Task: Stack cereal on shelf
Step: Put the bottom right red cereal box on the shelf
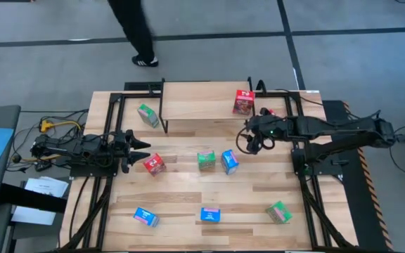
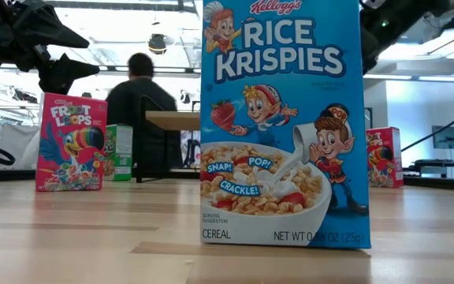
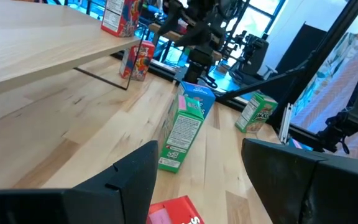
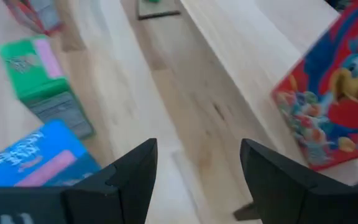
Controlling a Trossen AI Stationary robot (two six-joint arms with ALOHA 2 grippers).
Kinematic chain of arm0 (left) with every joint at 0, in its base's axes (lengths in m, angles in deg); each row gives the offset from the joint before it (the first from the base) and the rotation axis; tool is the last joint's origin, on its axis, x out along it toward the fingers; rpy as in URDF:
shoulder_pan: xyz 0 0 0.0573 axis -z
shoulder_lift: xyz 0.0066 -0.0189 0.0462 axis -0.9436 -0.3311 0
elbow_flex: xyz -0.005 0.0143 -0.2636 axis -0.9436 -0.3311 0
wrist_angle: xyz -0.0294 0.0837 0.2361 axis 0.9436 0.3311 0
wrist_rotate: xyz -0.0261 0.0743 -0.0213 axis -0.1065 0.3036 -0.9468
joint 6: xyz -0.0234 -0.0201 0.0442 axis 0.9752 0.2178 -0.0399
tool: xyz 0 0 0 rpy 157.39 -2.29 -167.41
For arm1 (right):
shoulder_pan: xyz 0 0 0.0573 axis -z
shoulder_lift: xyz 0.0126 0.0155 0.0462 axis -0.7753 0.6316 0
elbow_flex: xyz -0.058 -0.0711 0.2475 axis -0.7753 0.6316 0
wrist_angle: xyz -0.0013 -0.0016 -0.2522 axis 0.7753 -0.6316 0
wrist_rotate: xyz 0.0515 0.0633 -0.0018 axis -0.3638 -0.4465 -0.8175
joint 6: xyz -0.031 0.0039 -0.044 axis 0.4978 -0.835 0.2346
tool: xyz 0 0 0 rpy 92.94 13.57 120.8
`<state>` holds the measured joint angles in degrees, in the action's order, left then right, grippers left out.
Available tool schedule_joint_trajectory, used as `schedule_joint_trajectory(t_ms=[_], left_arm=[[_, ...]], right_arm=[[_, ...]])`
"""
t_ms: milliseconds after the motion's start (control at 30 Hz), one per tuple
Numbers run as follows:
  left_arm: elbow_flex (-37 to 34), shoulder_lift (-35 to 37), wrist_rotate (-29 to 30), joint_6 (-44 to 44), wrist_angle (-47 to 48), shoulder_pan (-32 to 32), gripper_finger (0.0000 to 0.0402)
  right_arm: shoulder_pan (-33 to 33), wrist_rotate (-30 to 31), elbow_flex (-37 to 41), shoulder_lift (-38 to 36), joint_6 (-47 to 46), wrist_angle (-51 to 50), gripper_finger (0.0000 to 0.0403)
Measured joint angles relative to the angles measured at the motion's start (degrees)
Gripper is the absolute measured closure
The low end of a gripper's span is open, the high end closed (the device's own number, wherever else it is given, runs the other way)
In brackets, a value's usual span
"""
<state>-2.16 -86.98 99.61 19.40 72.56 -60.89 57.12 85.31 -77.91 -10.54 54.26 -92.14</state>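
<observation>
Left end effector hung well above the tabletop with its fingers parted and nothing between them, just beside a red Froot Loops box lying near its tips. Right end effector hovered at the shelf's near right corner, fingers likewise apart and empty, close to the red Froot Loops box already standing on the shelf.

Other cereal sat scattered: a green box by the shelf's left legs, a green box and a blue Rice Krispies box side by side mid-tabletop, two blue boxes and a green one along the near edge.

These single-serve cartons looked very light, with thin card walls that would dent under a hard squeeze and glossy print that could slip. A gentle grip across the two narrow sides, near mid-height, seemed best; the broad faces would bow inward. Being so light, a box would likely skid or topple if nudged before the fingers closed.
</observation>
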Motion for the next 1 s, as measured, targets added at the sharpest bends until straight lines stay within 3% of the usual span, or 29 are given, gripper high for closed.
schedule_joint_trajectory(t_ms=[433,1000], left_arm=[[0.0,0.0,0.1,-0.2,0.2,0.0,0.018],[0.0,0.0,0.5,-3.6,0.2,0.0,0.018]], right_arm=[[7.5,2.0,0.0,0.7,1.5,1.1,0.0147],[11.9,1.9,-0.1,5.0,3.4,5.5,0.0147]])
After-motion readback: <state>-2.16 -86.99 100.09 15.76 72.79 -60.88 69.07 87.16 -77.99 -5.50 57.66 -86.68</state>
